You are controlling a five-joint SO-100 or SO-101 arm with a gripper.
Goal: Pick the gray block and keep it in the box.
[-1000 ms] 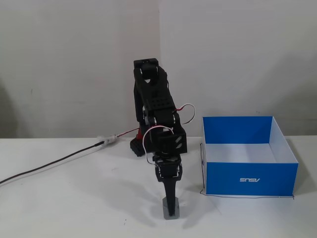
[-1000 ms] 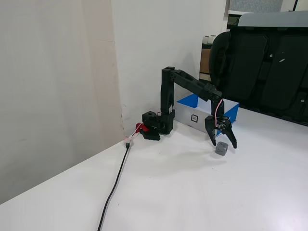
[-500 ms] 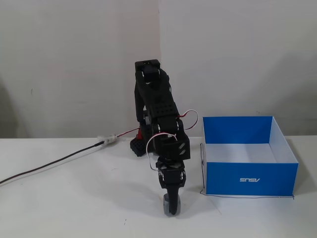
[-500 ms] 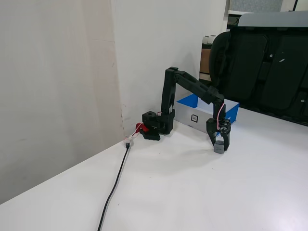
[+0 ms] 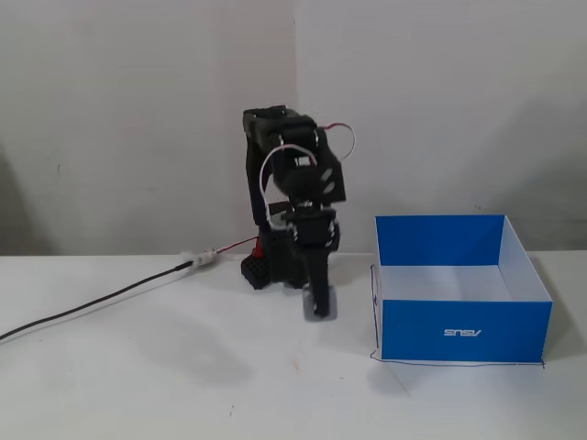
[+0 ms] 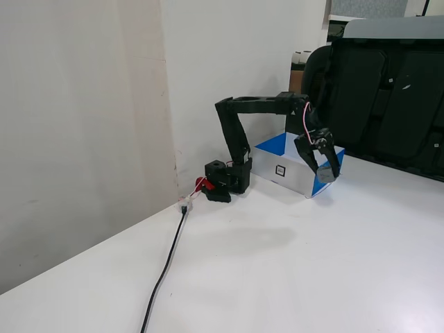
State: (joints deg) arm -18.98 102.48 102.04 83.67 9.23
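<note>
My black gripper (image 5: 318, 302) hangs pointing down, left of the box, and is shut on the small gray block (image 5: 321, 310). The block is held above the white table. In the other fixed view the gripper (image 6: 325, 171) holds the gray block (image 6: 325, 177) at its tip, in front of the box's near corner. The blue box (image 5: 463, 332) stands open at the right, white inside, with an upside-down ASUS logo on its front. It also shows in the other fixed view (image 6: 281, 170) behind the arm. Nothing shows inside the box.
The arm's base (image 5: 261, 269) stands by the wall, with a black cable (image 5: 92, 307) running left across the white table. In the other fixed view a black chair (image 6: 388, 97) stands behind the box. Bare table (image 6: 291, 277) lies in front.
</note>
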